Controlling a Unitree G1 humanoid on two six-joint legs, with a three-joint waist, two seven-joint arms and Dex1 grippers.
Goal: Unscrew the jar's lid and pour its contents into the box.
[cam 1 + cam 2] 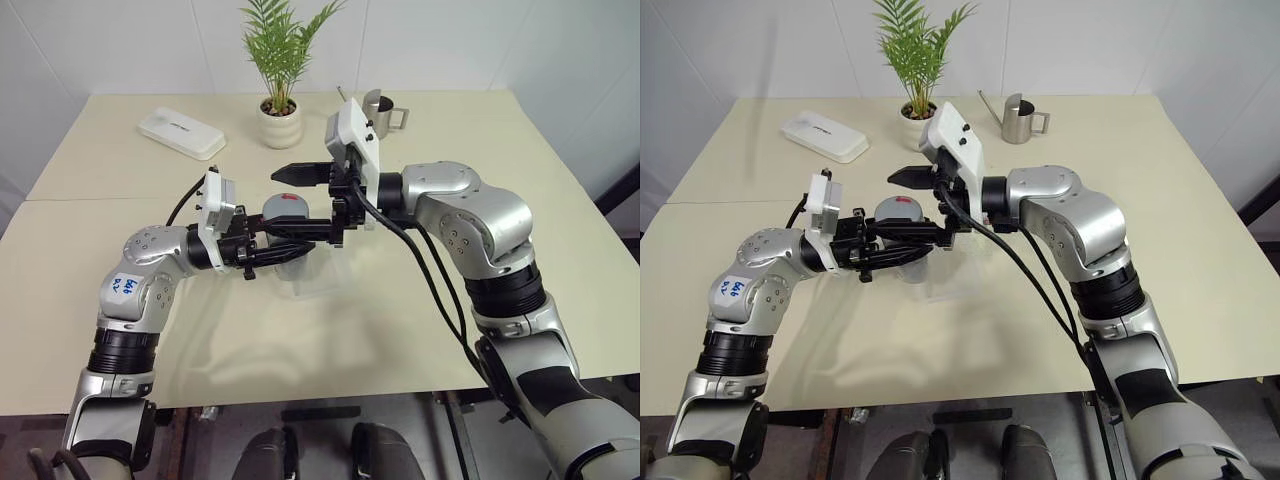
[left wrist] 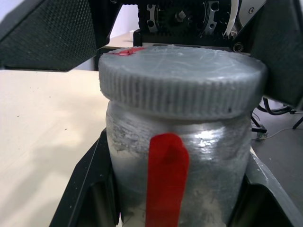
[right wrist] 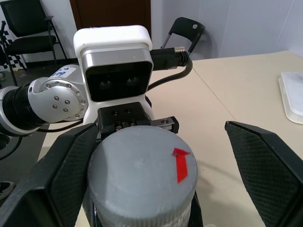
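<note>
Left gripper (image 1: 285,238) jaws clenched on the jar (image 2: 177,179), held upright above the counter (image 1: 120,180) centre, over the box (image 1: 315,285). Lid (image 3: 142,182) still on. Right gripper (image 1: 315,205) jaws spread wide, one each side of the lid, one apart from it.

I see a pale bench (image 1: 120,330). Near its far edge stand a white oblong case (image 1: 181,132) (toward the far-left corner), a potted plant (image 1: 281,108) and a steel jug (image 1: 381,113); a clear box (image 1: 310,282) sits mid-bench.
</note>
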